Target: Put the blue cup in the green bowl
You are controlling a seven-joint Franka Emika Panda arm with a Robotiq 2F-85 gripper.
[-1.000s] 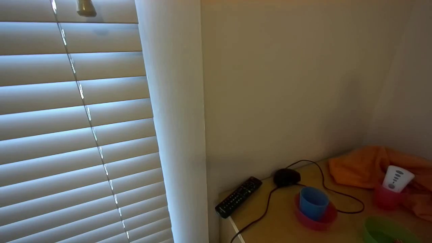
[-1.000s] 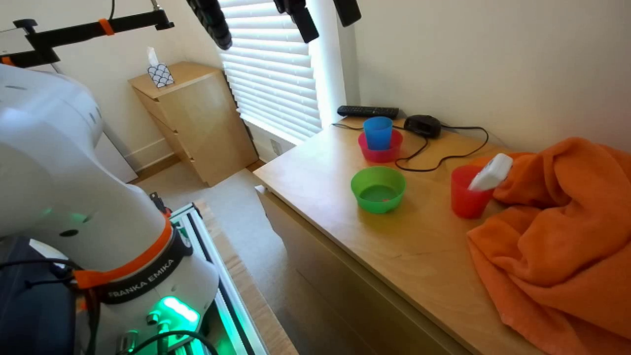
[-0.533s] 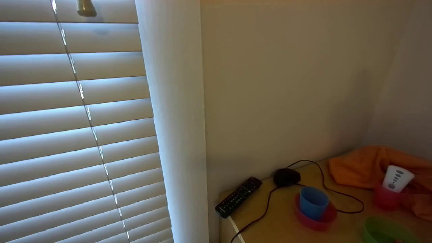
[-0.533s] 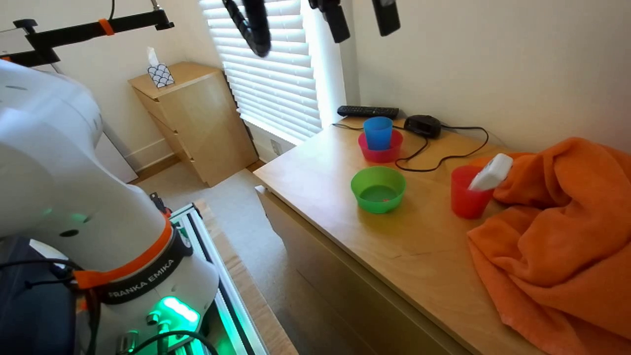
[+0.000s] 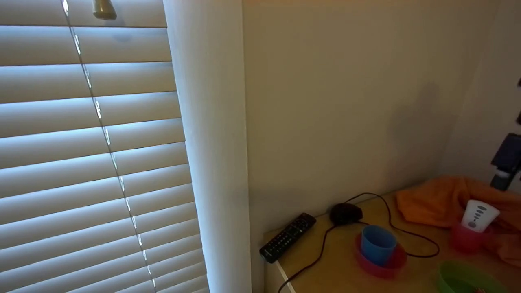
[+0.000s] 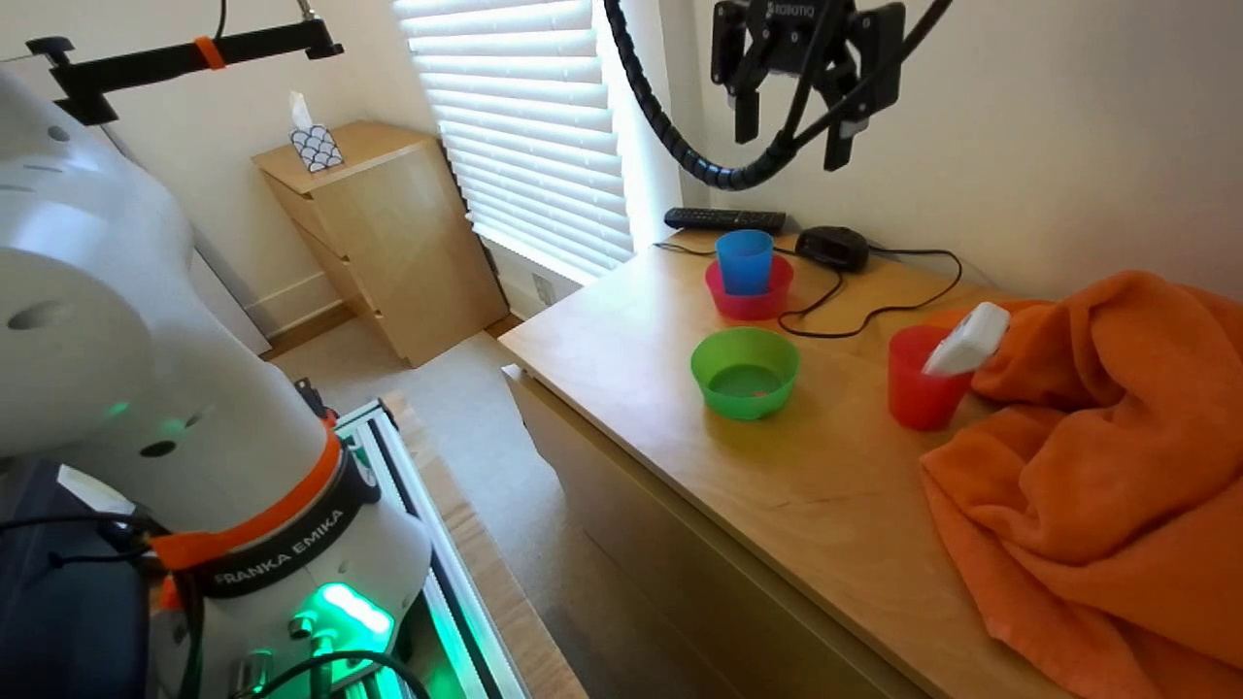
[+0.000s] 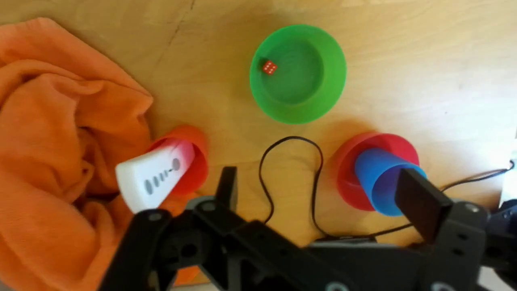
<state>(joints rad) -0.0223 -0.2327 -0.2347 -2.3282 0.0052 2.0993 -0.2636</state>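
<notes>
The blue cup [image 6: 745, 264] stands inside the red-pink bowl [image 6: 743, 307] near the table's far corner; it also shows in an exterior view [image 5: 376, 248] and in the wrist view [image 7: 373, 163]. The green bowl [image 6: 746, 400] sits on the table in front of it, with a small red die [image 7: 270, 67] inside; its wall also shows in the wrist view [image 7: 334, 83] and partly in an exterior view [image 5: 456, 272]. My gripper [image 6: 791, 134] is open and empty, well above the table. In the wrist view, one finger [image 7: 424, 206] overlaps the cup's rim from above, apart from it.
A red cup [image 6: 923, 388] holds a white object with grey markings [image 6: 971, 340]. An orange cloth [image 6: 1107, 466] lies beside it. A black device [image 6: 833, 249] with a looping cable [image 6: 898, 307] and a remote [image 6: 723, 219] lie near the wall.
My gripper has moved right and down in an exterior view, and the wrist has turned. It has entered at the right edge of another exterior view. The cup and bowls have not moved.
</notes>
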